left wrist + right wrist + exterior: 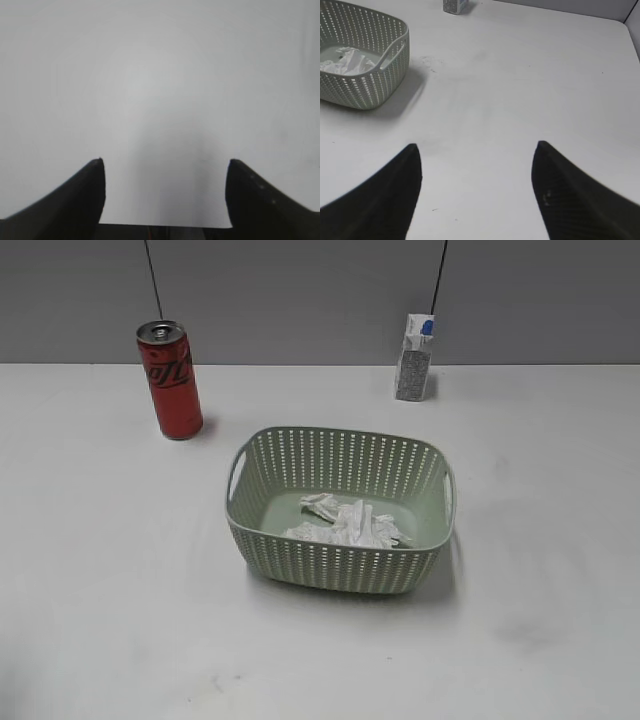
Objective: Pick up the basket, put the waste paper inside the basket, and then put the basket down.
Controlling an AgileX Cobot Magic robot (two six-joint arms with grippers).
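The pale sage-green basket (340, 565) stands on the white table in the middle of the exterior view. It also shows at the top left of the right wrist view (370, 85). Crumpled white waste paper (345, 523) lies inside it, also seen in the right wrist view (345, 60). My left gripper (165, 162) is open and empty over bare table. My right gripper (476, 146) is open and empty, to the right of the basket and apart from it. Neither gripper shows in the exterior view.
A red soda can (170, 380) stands at the back left. A small white-and-grey carton with a blue top (415, 358) stands at the back right; its base shows in the right wrist view (455, 5). A grey wall runs behind the table.
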